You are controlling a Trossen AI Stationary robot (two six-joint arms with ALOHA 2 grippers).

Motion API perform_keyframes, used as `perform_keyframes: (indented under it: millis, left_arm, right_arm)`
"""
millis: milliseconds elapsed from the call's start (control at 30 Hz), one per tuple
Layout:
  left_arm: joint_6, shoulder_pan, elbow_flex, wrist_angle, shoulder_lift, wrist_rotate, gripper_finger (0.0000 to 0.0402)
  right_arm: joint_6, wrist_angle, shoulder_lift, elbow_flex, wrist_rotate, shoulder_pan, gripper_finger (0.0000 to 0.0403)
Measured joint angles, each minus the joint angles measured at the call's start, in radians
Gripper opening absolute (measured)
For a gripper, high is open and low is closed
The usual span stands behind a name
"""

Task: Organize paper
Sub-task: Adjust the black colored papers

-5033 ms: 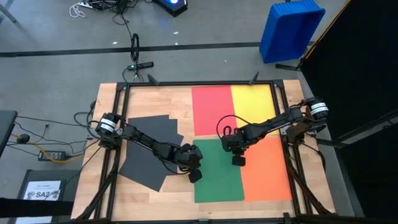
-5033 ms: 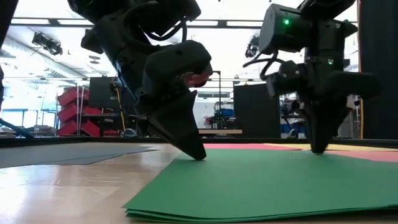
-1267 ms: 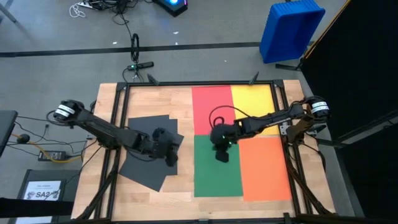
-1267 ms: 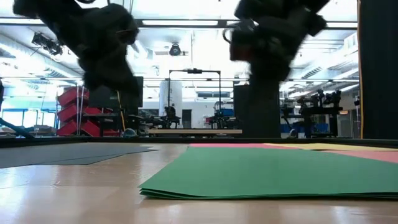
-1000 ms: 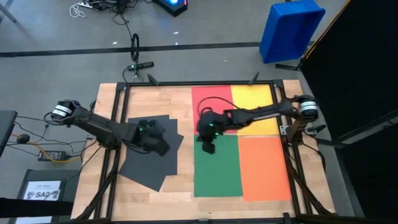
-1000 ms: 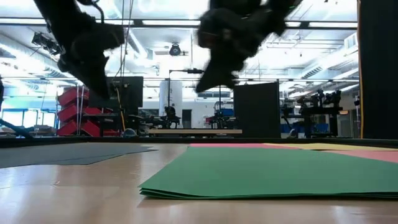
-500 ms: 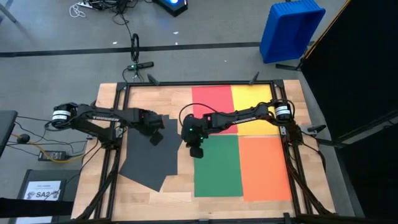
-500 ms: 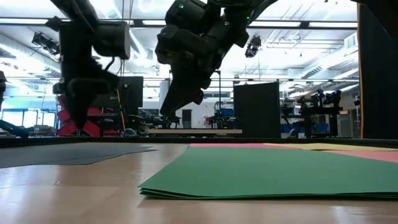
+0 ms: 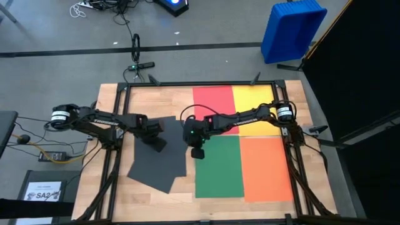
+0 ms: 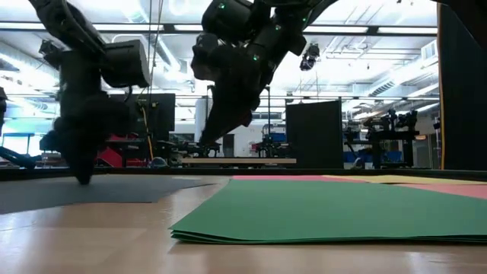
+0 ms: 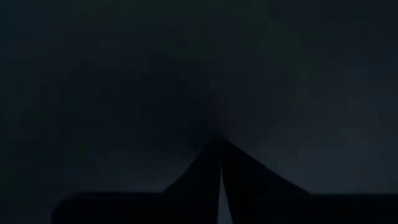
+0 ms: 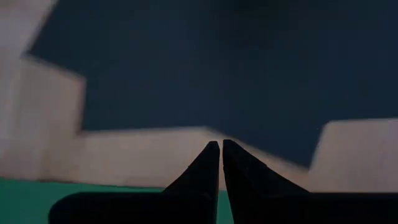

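Black sheets (image 9: 157, 160) of the paper lying skewed on the left half of the wooden counter (image 9: 162, 100) — one corner reaching toward the near edge, stack not squared up. Green sheets (image 9: 217, 167) flat on the near middle, orange (image 9: 265, 167) just beside them on the right, red (image 9: 212, 103) and yellow (image 9: 255, 103) on the far side, those four colours meeting edge to edge in a tidy block.

Left gripper (image 9: 157, 145) tipped down onto the upper part of the black sheets, tip resting on the paper in the low view (image 10: 82, 180); from its own wrist camera, nothing but dark paper ahead and the two fingers (image 11: 208, 180) pressed together with only a hairline slit between them, nothing pinched.

Right gripper (image 9: 197, 152) stretched far across from the right side, hanging above the far left corner of the green stack, just beside the black sheets' right edge; in the low view lifted clear of the counter (image 10: 209, 137). Jaws likewise closed on nothing — fingers (image 12: 205, 177) side by side, pointing over bare wood toward the black paper, a strip of green visible at the near edge.

Blue bin (image 9: 292, 30) on the floor beyond the counter's far right corner; a small white printed sheet (image 9: 44, 192) on the floor at the near left
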Motion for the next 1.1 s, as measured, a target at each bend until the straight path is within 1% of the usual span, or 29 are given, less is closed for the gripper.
perform_keyframes:
  millis: [67, 167, 433, 533, 633, 700, 800, 900, 967, 1100]
  left_arm:
    - [-0.017, -0.004, -0.004, 0.064, 0.006, 0.003, 0.0000]
    - [-0.016, -0.007, -0.003, 0.164, 0.009, -0.020, 0.0000]
    - [0.042, -0.007, 0.067, 0.058, -0.024, -0.137, 0.0000]
    - [0.074, -0.007, 0.085, 0.065, -0.044, -0.180, 0.0000]
    - [0.112, -0.006, 0.086, 0.093, -0.037, -0.194, 0.0000]
    - [0.121, -0.004, 0.086, 0.063, -0.025, -0.213, 0.0000]
    - [0.125, 0.005, 0.086, -0.003, -0.026, -0.282, 0.0000]
    - [0.134, 0.016, 0.086, -0.055, -0.055, -0.331, 0.0000]
    - [0.133, 0.031, 0.086, -0.097, -0.079, -0.341, 0.0000]
    - [0.085, 0.057, 0.086, -0.251, -0.117, -0.386, 0.0000]
  right_arm:
    - [0.000, -0.013, 0.000, 0.000, 0.039, -0.001, 0.0000]
    - [0.001, -0.031, 0.000, 0.000, 0.075, -0.003, 0.0000]
    - [-0.005, -0.080, -0.008, 0.000, 0.096, -0.024, 0.0000]
    - [-0.010, -0.102, -0.008, 0.000, 0.096, -0.038, 0.0000]
    - [-0.010, -0.102, -0.008, 0.000, 0.087, -0.049, 0.0000]
    - [-0.010, -0.104, -0.008, 0.000, 0.074, -0.053, 0.0000]
    - [-0.008, -0.107, -0.008, 0.000, 0.043, -0.047, 0.0000]
    - [-0.009, -0.118, -0.008, 0.000, 0.044, -0.013, 0.0000]
    - [-0.011, -0.121, -0.008, 0.000, 0.050, 0.003, 0.0000]
    - [-0.004, -0.110, 0.007, 0.001, 0.069, 0.005, 0.0000]
